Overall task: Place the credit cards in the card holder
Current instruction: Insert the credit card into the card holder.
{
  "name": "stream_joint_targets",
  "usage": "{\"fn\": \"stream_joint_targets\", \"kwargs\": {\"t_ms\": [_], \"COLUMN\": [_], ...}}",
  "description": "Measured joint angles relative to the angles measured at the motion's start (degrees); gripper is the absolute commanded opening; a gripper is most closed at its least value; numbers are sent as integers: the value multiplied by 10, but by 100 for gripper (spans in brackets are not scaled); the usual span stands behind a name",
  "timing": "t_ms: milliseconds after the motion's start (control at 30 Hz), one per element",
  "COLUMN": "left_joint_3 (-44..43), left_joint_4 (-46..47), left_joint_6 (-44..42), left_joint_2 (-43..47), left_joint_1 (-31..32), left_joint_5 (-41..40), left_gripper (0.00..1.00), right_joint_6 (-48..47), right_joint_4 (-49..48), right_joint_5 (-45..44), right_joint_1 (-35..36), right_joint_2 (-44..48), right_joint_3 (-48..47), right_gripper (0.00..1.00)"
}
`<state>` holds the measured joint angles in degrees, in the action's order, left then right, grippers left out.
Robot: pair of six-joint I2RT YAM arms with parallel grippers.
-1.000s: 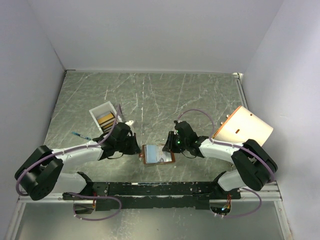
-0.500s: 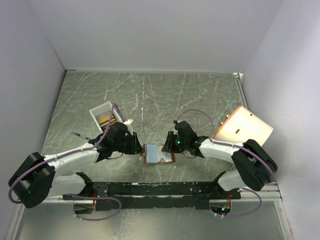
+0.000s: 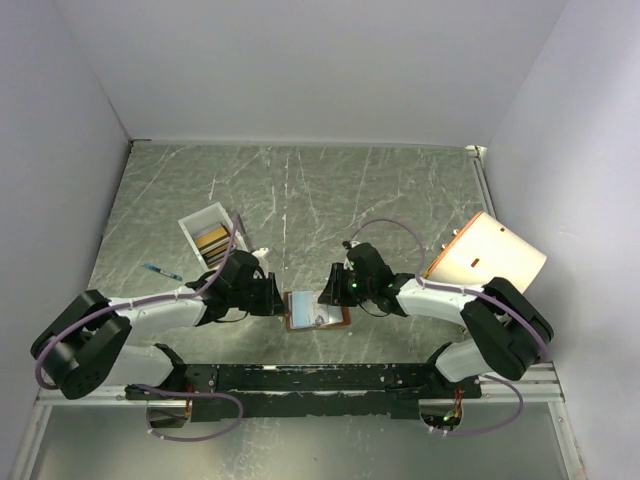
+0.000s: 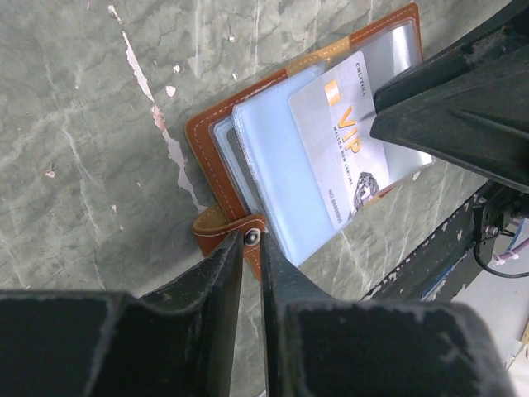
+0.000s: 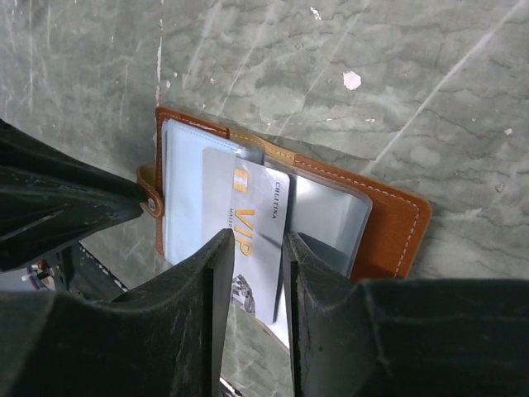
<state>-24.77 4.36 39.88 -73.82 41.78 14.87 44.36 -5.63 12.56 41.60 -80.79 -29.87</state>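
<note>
The brown card holder (image 3: 318,312) lies open on the table between both arms, its clear sleeves up. It also shows in the left wrist view (image 4: 207,136) and the right wrist view (image 5: 397,227). A silver VIP credit card (image 5: 252,207) lies across the sleeves (image 4: 343,149), partly sticking out over the near edge. My left gripper (image 4: 253,241) is shut on the holder's snap tab (image 4: 223,225). My right gripper (image 5: 254,240) is open, its fingers standing over the silver card. More gold and dark cards (image 3: 212,240) stand in the white tray.
The white tray (image 3: 195,222) sits at the left behind my left arm. A large cream box with an orange rim (image 3: 487,255) lies at the right. A small blue object (image 3: 160,271) lies at the far left.
My left gripper has stayed at the holder's left edge. My right gripper has shifted a little to the left over the holder.
</note>
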Motion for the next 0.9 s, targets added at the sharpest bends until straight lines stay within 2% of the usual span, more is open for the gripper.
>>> {"fn": "stream_joint_targets", "kwargs": {"t_ms": [500,900], "left_joint_3": [0,-9], "left_joint_4": [18,17], "left_joint_6": [-5,-7], "left_joint_2": [-27,-39], "left_joint_1": [1,1], "left_joint_5": [2,0], "left_gripper": [14,12], "right_joint_6": [23,35], "right_joint_4": [-37,-40], "right_joint_5": [14,8], "right_joint_1": [23,33], "right_joint_2": [-8,-24], "right_joint_3": [4,3], "right_gripper": [31,30]}}
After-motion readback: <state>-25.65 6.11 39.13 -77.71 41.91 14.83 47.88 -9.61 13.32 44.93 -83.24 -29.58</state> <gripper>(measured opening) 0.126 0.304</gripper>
